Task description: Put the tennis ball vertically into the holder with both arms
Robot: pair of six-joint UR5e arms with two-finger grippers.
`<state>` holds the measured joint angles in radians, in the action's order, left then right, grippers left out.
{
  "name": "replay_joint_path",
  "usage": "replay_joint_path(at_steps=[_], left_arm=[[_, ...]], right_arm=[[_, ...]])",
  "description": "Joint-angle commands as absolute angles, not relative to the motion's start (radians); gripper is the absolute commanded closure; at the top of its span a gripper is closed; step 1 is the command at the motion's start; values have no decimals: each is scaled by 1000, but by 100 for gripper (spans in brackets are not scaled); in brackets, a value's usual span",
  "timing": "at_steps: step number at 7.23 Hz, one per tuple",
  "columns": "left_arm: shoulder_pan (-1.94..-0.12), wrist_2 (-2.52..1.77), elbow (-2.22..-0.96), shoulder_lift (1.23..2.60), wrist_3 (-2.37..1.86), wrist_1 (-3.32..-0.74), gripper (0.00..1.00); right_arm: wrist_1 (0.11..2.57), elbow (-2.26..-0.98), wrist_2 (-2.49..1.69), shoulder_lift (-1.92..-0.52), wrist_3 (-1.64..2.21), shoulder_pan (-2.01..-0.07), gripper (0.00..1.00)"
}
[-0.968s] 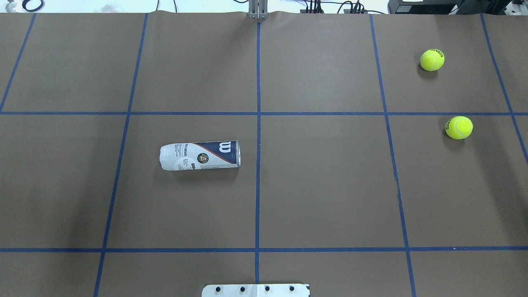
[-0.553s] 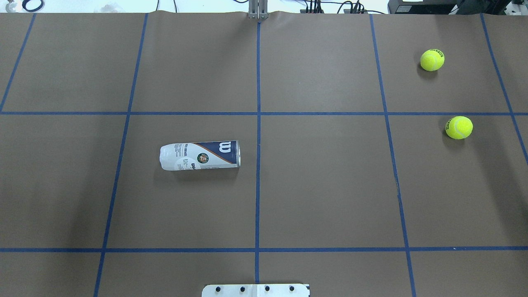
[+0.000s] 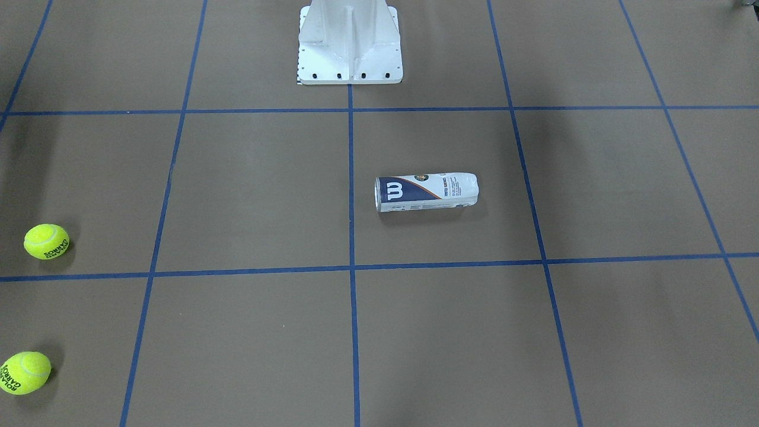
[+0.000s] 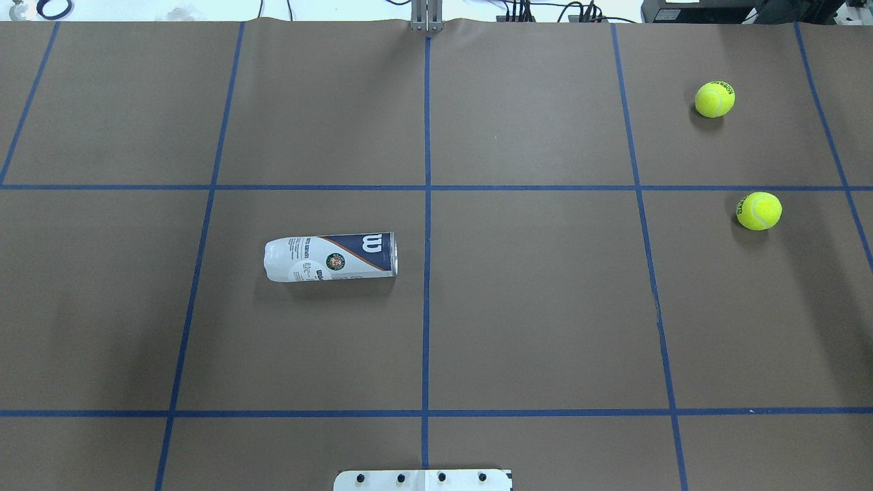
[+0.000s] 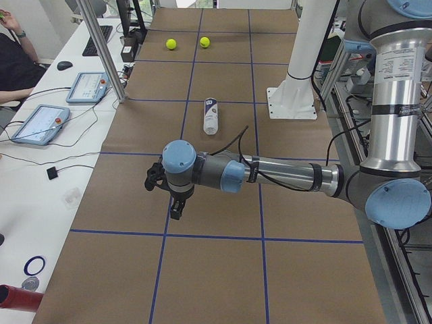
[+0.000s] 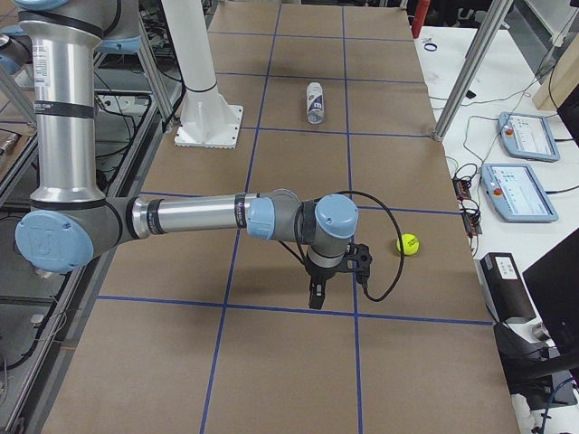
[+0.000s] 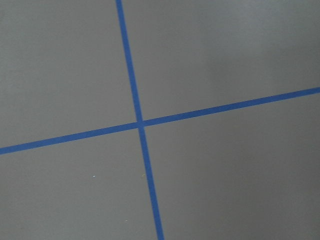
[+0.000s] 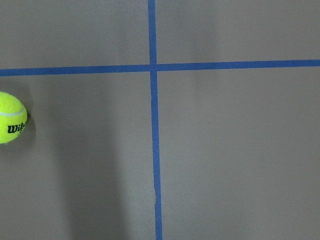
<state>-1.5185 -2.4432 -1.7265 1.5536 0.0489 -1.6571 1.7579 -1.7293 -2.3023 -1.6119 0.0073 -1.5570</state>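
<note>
The left end effector's movement is the only news.

Front-facing view: the can (image 3: pixel 426 191) lies on its side on the counter (image 3: pixel 237 190), just beside the centre tape line with its rimmed mouth toward that line. The nearer ball (image 3: pixel 46 241) and the farther ball (image 3: pixel 25 372) sit well apart from it at the frame's left edge.

Overhead view: the can (image 4: pixel 331 257) and both balls lie exactly where they lay a second ago. Nothing has shifted, and no arm reaches into frame.

Left side view: the left end effector (image 5: pixel 174 206) hangs over bare counter near a tape crossing, well short of the can. It holds nothing that I can see, and it stands wide open.

Right side view: the right end effector (image 6: pixel 317 294) points down near a ball (image 6: pixel 408 243), apart from it. Which of the two balls this is I cannot tell, but the end effector is wide open.

Left wrist view: only a tape crossing.

Right wrist view: a ball at the left edge, off-centre.

My judgement is that the task has not begun. The can needs to be stood upright and a ball picked up.
</note>
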Motion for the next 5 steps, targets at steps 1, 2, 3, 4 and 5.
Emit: replay_joint_path(at_steps=[1, 2, 3, 4, 5], left_arm=[[-1403, -2400, -1804, 1589, 49, -1588, 0], [-1337, -2341, -1851, 1656, 51, -1531, 0], [-1271, -2315, -1882, 1749, 51, -1416, 0], [-1226, -2309, -1882, 1882, 51, -1287, 0], [-1160, -2283, -1881, 1985, 51, -1244, 0]], right_arm=[[1758, -1730, -2303, -1612, 6, -1557, 0], [1758, -1730, -2303, -1611, 6, -1557, 0], [1758, -1730, -2303, -1606, 6, -1557, 0], [1758, -1732, -2304, -1605, 8, -1557, 0], [1758, -1735, -2306, -1606, 8, -1557, 0]])
